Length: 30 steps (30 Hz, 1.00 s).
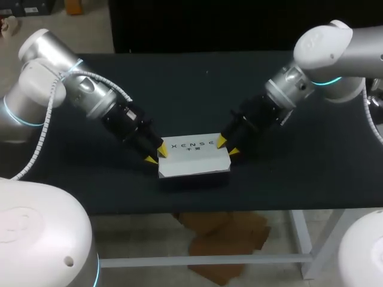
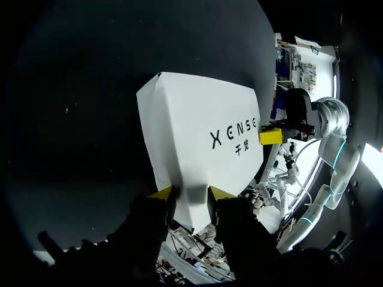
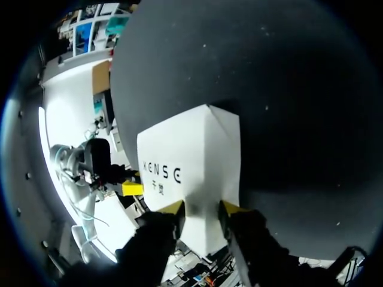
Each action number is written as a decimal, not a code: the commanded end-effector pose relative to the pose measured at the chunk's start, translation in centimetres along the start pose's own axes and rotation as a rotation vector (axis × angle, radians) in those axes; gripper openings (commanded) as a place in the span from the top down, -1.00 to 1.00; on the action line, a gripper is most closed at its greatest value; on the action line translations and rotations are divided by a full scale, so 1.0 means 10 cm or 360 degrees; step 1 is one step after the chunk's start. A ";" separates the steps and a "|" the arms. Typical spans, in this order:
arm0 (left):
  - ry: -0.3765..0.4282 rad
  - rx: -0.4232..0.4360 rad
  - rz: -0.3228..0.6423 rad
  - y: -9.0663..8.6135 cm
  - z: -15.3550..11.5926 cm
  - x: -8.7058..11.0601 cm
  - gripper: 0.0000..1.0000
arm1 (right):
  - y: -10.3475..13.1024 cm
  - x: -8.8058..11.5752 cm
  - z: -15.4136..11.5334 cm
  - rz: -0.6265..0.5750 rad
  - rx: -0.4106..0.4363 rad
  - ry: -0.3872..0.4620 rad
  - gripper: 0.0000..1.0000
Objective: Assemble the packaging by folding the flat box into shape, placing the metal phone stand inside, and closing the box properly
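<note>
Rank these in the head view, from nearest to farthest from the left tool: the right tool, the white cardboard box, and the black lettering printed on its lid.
1. The white cardboard box: its left end is gripped by the left tool.
2. The black lettering: mid-lid, further right.
3. The right tool: at the box's opposite, right end.

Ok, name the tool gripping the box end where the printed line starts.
The left tool; the right tool grips the white box's opposite end, where the print finishes.
</note>
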<state>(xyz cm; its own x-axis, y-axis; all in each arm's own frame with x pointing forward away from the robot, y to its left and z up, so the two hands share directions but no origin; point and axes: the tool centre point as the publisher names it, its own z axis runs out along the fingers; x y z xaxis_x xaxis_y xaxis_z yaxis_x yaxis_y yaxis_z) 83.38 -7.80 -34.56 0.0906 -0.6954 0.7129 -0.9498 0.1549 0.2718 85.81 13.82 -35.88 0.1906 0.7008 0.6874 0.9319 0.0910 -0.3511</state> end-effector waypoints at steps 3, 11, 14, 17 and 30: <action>-0.0008 -0.0031 -0.0003 -0.08 0.08 0.16 0.25 | 0.05 0.14 0.12 -0.0003 0.0067 0.0016 0.17; -0.0021 -0.0040 -0.0004 -0.08 0.09 0.17 0.23 | 0.06 0.12 0.12 -0.0002 0.0072 0.0021 0.16; -0.0020 -0.0043 -0.0008 -0.09 0.09 0.16 0.23 | 0.07 0.11 0.11 0.0002 0.0075 0.0025 0.17; -0.0017 -0.0044 -0.0013 -0.09 0.08 0.16 0.24 | 0.07 0.10 0.11 0.0008 0.0075 0.0026 0.17; -0.0012 -0.0069 -0.0039 -0.10 0.06 0.15 0.25 | 0.09 0.11 0.09 0.0021 0.0099 0.0039 0.18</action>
<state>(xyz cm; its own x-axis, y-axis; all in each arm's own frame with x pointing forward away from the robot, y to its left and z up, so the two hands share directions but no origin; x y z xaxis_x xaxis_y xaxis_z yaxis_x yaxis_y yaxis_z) 83.73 -7.87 -34.09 0.1122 -0.7036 0.7017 -0.9373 0.1596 0.3100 86.28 13.66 -35.95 0.2112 0.6865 0.6958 0.9142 0.1131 -0.3891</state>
